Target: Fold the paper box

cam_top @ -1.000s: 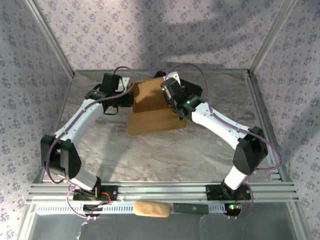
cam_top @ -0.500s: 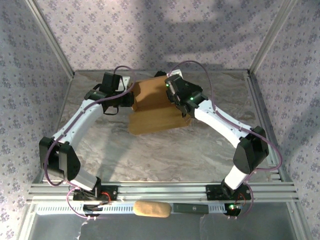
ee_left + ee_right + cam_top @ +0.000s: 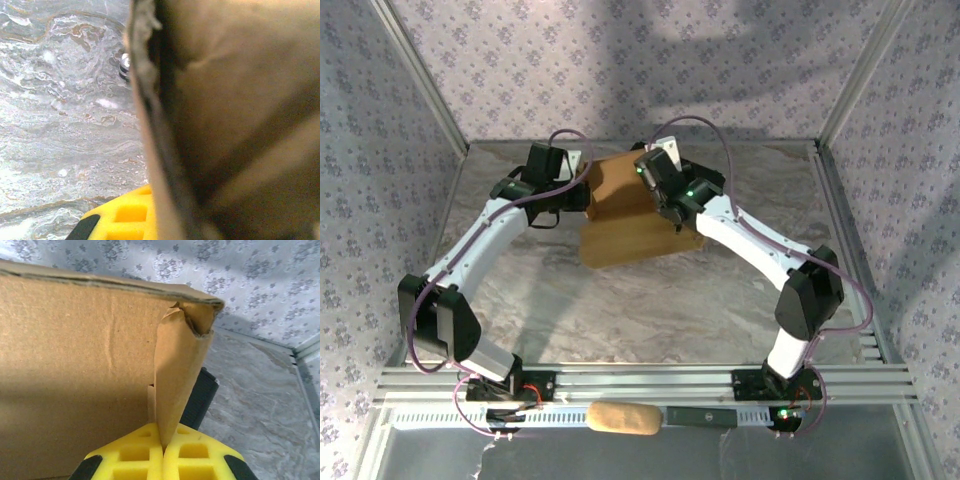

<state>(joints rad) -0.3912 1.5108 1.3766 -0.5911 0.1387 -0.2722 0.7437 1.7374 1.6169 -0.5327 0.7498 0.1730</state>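
Observation:
The tan cardboard paper box (image 3: 630, 225) lies half-formed at the middle back of the marble table, one panel raised and one flat toward me. My left gripper (image 3: 584, 196) is at its left edge. In the left wrist view the cardboard edge (image 3: 150, 130) runs down beside one yellow finger (image 3: 122, 215), and the gripper (image 3: 160, 222) is shut on it. My right gripper (image 3: 667, 203) is over the box's right part. Its yellow fingers (image 3: 135, 455) are shut on a curled side flap (image 3: 177, 370), with the gripper (image 3: 163, 444) beside the upright wall (image 3: 75, 365).
Patterned walls and metal frame posts (image 3: 425, 75) close the table on three sides. A tan oblong thing (image 3: 623, 417) and a black bar (image 3: 700, 417) lie on the near rail. Bare marble (image 3: 620, 310) stretches between the box and the arm bases.
My right gripper has shifted a little left and toward the back with the flap in it. The box's near panel has swung slightly and looks about as wide as before. The left arm has hardly moved.

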